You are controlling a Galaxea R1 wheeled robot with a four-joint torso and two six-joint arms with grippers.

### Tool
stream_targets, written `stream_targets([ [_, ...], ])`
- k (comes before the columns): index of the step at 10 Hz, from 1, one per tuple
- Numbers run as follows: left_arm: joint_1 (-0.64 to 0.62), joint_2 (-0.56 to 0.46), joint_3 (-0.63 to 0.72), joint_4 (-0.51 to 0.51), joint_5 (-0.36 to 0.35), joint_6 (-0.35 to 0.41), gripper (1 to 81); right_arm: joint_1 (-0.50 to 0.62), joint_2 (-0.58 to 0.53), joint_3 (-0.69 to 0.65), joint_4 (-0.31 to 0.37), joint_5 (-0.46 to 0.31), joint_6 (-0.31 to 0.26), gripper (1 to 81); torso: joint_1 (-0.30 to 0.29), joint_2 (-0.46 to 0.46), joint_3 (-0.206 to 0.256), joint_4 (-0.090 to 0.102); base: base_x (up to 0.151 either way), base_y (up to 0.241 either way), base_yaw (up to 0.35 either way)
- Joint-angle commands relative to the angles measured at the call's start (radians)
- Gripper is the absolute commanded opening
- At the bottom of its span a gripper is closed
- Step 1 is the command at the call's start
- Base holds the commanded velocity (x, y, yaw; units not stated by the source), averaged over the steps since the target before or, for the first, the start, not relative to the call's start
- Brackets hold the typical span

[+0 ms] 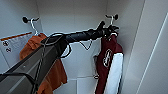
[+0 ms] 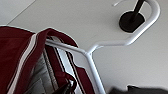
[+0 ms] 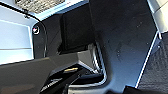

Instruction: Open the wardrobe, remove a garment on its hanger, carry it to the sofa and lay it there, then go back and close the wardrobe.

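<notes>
Wardrobe (image 1: 75, 15) open, left claw (image 1: 109, 30) at the maroon garment's (image 1: 106, 58) hanger (image 2: 93, 53), grip state unclear.

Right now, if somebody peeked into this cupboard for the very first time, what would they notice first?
Probably the long black left arm reaching across the open wardrobe, its pincer up at the top of the maroon jacket with white sleeves hanging on the right. Next, the orange garment hanging on the left, then the white hanger hooked on a black peg.

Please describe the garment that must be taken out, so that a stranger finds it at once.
Look inside the open white wardrobe. On its right side, a maroon jacket with white sleeves hangs from a white hanger. The other garment, the orange one, hangs on the left.
</notes>
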Motion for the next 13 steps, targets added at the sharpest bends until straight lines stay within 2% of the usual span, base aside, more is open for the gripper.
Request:
stream_targets([
  [1,-0.205,-0.013,0.000,0.018,-0.021,-0.004,81.1,0.037,0.017,0.010,0.002,-0.066,-0.006,81.1,0.000,0.000,0.000,0.000,0.000,0.000,0.000],
  [2,-0.205,-0.022,0.009,0.019,-0.023,-0.003,1.0,0.038,0.017,0.010,0.002,-0.068,-0.006,81.1,0.000,0.000,0.000,0.000,0.000,0.000,0.000],
  [5,-0.210,-0.067,0.057,0.019,-0.037,-0.003,1.0,0.037,0.017,0.010,0.000,-0.069,-0.006,81.1,0.000,0.000,0.000,0.000,0.000,0.000,0.000],
  [12,-0.359,-0.233,0.224,0.031,-0.003,-0.003,1.0,0.031,0.008,0.010,-0.003,-0.057,-0.009,81.1,0.001,0.000,0.000,0.000,0.000,0.000,0.000],
  [13,-0.365,-0.254,0.253,0.036,0.000,-0.003,1.0,0.032,0.007,0.010,-0.006,-0.057,-0.007,81.1,0.001,0.000,0.000,0.028,0.000,0.000,0.000],
])
